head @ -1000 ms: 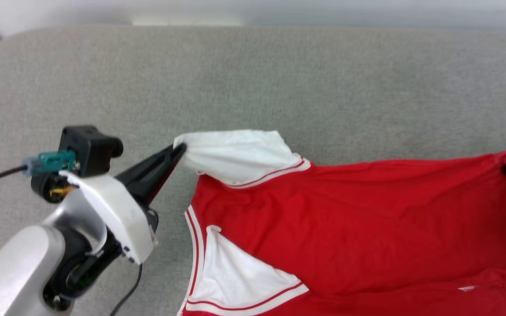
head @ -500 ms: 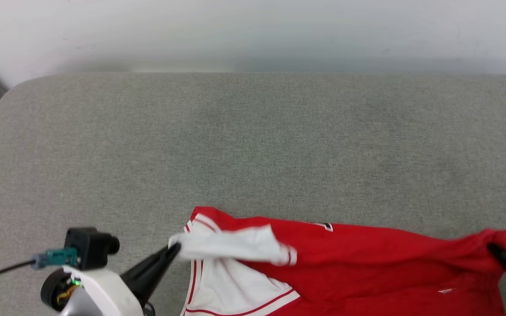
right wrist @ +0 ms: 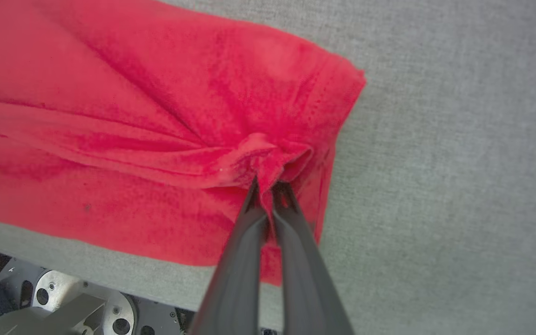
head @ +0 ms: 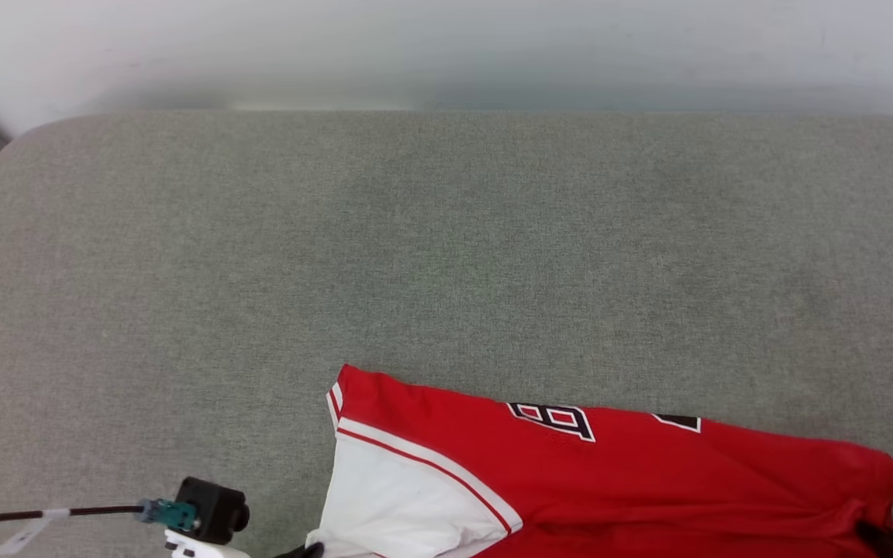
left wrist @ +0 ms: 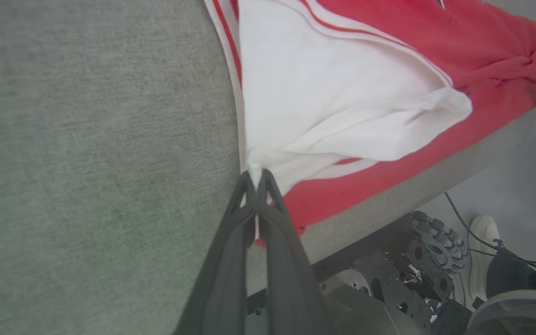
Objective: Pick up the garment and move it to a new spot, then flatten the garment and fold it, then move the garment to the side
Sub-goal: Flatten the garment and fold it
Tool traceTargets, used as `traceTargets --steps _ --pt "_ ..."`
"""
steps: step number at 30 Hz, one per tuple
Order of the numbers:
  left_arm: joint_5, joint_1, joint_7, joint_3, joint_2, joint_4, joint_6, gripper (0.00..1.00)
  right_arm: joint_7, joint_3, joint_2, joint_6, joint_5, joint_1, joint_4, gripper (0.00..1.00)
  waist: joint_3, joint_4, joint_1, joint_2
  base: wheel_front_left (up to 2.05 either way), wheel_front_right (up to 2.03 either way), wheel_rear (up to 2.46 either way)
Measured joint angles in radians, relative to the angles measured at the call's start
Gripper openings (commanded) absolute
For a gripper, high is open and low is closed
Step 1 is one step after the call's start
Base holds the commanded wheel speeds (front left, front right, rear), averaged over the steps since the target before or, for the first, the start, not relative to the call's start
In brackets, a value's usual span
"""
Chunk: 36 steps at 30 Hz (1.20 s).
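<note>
Folded over since the earlier frame, the garment point(head: 609, 480) now shows black lettering on top, and both grippers sit lower, at the head view's bottom edge. Grey cushion point(head: 446, 232) covers most of that view; the garment lies along its near edge, lower centre to lower right. At the sleeve point(left wrist: 342, 102), the left gripper point(left wrist: 255, 176) pinches the bunched white tip, fingers pressed together, rising from frame bottom. Likewise the right gripper point(right wrist: 268, 186) clamps a gathered red corner at the garment's right end.

Dark tapering fingers point(left wrist: 226, 270) are ending the left gripper point(left wrist: 256, 174) and right gripper point(right wrist: 268, 186). A black cable point(head: 43, 514) is entering a black camera box point(head: 214, 508) via a teal connector point(head: 170, 512).
</note>
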State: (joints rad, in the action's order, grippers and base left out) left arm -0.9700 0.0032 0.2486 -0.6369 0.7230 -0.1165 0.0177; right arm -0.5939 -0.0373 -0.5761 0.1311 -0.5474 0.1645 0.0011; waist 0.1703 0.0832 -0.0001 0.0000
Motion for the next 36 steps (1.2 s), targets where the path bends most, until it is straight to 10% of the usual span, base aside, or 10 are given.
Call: traceTargets --steps 9,10,12,21,26,36 --pt "0.062 -0.061 0.003 -0.063 -0.067 0.121 -0.028 0.0 0.072 -0.106 -0.047 0.0 -0.019 -0.051 0.068 0.0 0.02 -0.002 0.0 0.0 0.0 0.0 0.0" --pt "0.071 -0.067 0.003 -0.067 -0.07 0.133 -0.028 0.35 0.075 -0.11 -0.045 0.0 -0.032 -0.058 0.075 0.02 0.019 -0.002 0.0 0.0 0.0 0.0 0.0" --pt "0.094 -0.074 -0.005 -0.075 -0.072 0.154 -0.027 1.0 0.077 -0.116 -0.044 0.0 -0.039 -0.064 0.087 1.0 0.012 -0.003 0.0 0.0 0.0 0.0 0.0" --pt "0.144 -0.076 -0.167 -0.036 -0.102 0.177 -0.008 1.0 0.056 -0.081 -0.045 0.0 -0.07 -0.085 0.04 1.0 -0.055 -0.01 0.0 0.0 0.0 0.0 0.0" --pt "0.252 -0.08 -0.341 0.02 -0.09 0.15 0.075 1.0 0.021 -0.017 -0.038 0.0 -0.078 -0.1 -0.029 1.0 -0.099 -0.019 0.0 0.0 0.0 0.0 0.0" --pt "0.386 -0.001 -0.509 0.284 -0.218 0.015 0.157 1.0 -0.08 0.176 0.113 0.0 0.004 -0.037 -0.05 1.0 -0.142 -0.007 0.0 0.0 0.0 0.0 0.0"
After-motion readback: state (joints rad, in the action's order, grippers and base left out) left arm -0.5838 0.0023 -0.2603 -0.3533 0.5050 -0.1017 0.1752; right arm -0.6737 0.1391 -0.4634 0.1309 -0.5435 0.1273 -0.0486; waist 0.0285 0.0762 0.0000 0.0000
